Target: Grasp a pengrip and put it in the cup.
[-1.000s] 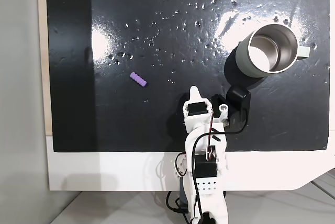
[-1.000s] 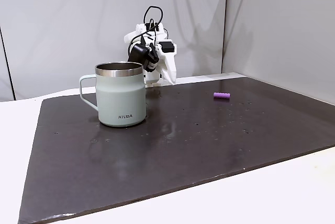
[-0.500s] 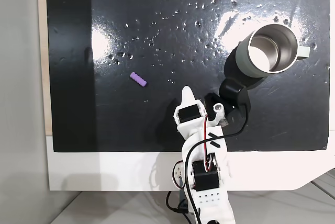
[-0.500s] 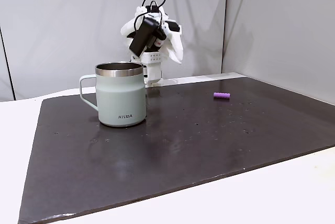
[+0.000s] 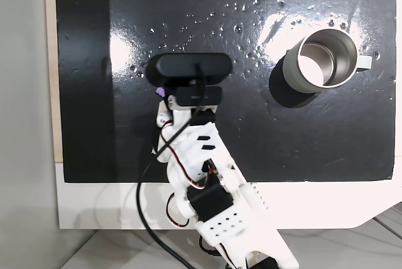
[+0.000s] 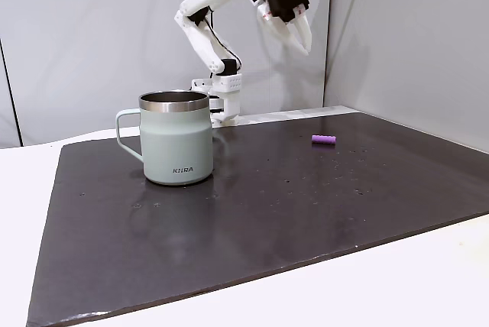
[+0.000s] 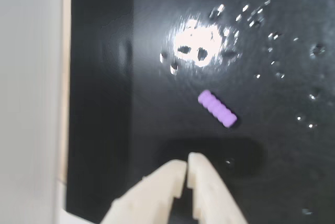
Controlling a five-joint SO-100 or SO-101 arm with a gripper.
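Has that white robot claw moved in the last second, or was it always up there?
Yes. In the side fixed view the white two-finger gripper has risen from beside the pale grey-green metal cup to high above the tiny light-purple ribbed pengrip, which lies on the dark mat.

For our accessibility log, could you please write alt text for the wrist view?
A small light-purple ribbed pengrip lies on a glossy black mat, with the white claw closed and empty at the lower edge, apart from it. Glare and water droplets dot the mat above.

It looks like a bare test bench in a lab or office. A dark mat [image 6: 306, 212] covers a white table [image 6: 428, 281], with plain grey partition walls [image 6: 76, 37] behind.
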